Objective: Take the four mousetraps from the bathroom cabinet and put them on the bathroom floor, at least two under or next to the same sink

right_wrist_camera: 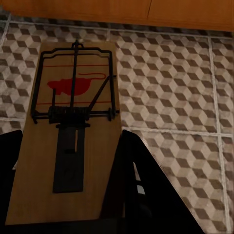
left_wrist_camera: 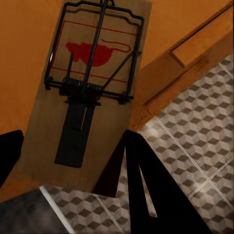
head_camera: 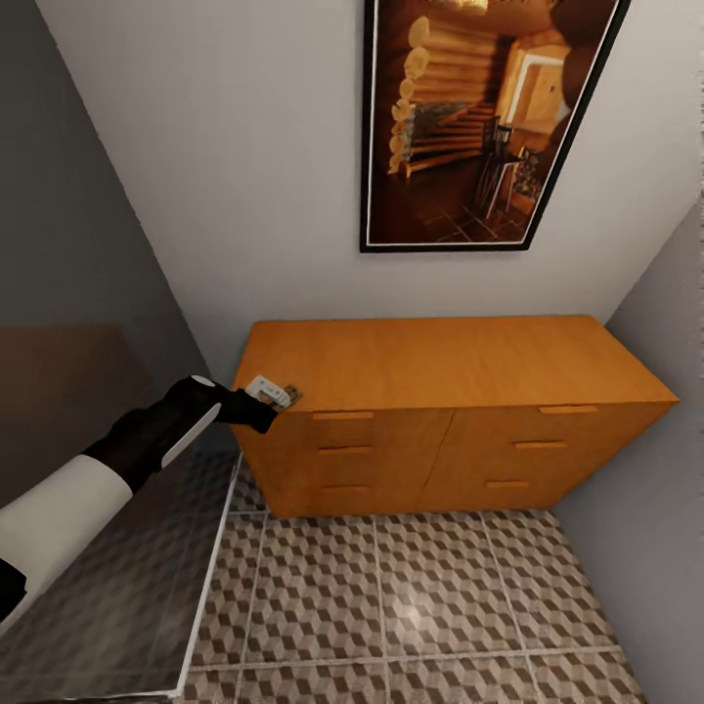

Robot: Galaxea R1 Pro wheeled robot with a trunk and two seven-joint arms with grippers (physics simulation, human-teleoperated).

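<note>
Against the white wall, under a framed picture (head_camera: 489, 122), stands the cabinet (head_camera: 440, 362), its drawers all closed in the head view. That view shows the left arm reaching to the cabinet's front left corner, where the left gripper (head_camera: 264, 406) holds something small and pale that is too tiny there to make out.

At close range, the left wrist view settles it: a mousetrap (left_wrist_camera: 87, 92), a wooden board with black wire and a red mouse print, sits between the 2 dark fingers (left_wrist_camera: 146, 185), which are clamped on its near end. It hangs over the cabinet's top edge, with a drawer handle (left_wrist_camera: 200, 44) and the floor (left_wrist_camera: 195, 141) beyond.

From the right wrist view comes what the head view lacks: the right gripper (right_wrist_camera: 63, 195) pinches a second trap (right_wrist_camera: 73, 126) by its near end, fingers closed against its sides, above the floor (right_wrist_camera: 170, 87) near the cabinet's base (right_wrist_camera: 122, 9).
</note>
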